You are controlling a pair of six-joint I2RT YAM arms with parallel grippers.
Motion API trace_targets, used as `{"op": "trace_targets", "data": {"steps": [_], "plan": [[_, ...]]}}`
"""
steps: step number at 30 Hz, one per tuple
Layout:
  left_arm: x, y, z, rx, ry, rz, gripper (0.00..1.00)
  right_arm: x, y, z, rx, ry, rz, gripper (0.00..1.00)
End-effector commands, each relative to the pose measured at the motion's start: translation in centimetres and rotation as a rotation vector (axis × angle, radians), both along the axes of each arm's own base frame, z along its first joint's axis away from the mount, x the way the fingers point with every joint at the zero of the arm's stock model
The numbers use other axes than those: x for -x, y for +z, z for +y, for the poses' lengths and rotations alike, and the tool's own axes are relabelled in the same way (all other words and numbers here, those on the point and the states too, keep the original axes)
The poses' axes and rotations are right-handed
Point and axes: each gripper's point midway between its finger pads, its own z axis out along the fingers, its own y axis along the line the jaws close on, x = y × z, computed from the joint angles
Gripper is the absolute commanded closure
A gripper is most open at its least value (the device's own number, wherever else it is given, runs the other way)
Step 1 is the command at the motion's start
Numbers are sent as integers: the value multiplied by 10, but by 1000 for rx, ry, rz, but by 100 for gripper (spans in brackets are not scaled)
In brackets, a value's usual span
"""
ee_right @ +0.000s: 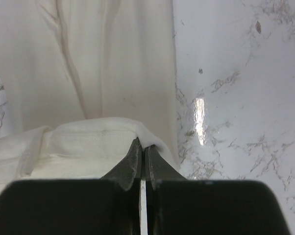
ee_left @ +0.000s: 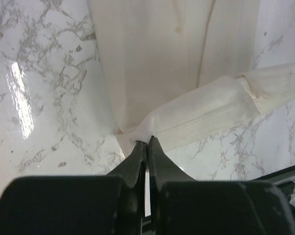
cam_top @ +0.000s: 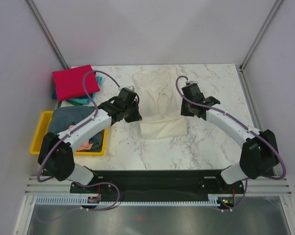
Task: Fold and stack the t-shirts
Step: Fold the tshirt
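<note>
A cream-white t-shirt (cam_top: 159, 100) lies on the marble table, its near part folded over. My left gripper (cam_top: 136, 116) is shut on the shirt's left folded corner (ee_left: 137, 134). My right gripper (cam_top: 185, 112) is shut on its right folded corner (ee_right: 147, 134). A folded red t-shirt (cam_top: 74, 82) lies at the back left on top of a teal one (cam_top: 80, 101). A slate grey-blue t-shirt (cam_top: 71, 117) and a salmon pink one (cam_top: 85, 145) lie in the yellow tray (cam_top: 39, 132).
The yellow tray stands at the table's left edge. Grey walls and metal posts (cam_top: 258, 36) enclose the table. Bare marble (cam_top: 216, 142) lies to the right of the cream shirt.
</note>
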Motion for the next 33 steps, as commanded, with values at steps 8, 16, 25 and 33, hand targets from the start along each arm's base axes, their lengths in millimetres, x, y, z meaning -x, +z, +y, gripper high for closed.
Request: {"op": "trace_targets", "data": {"steps": [8, 16, 25, 33], "plan": [[-59, -10, -7, -27, -83, -14, 98, -67, 5, 6, -40, 36, -49, 100], [-92, -46, -5, -33, -78, 54, 96, -95, -24, 7, -45, 36, 7, 100], [-130, -63, -4, -18, -87, 67, 96, -127, -58, 0, -48, 13, 63, 100], [-148, -72, -7, -7, -92, 71, 91, -144, -67, -4, -85, 1, 77, 98]]}}
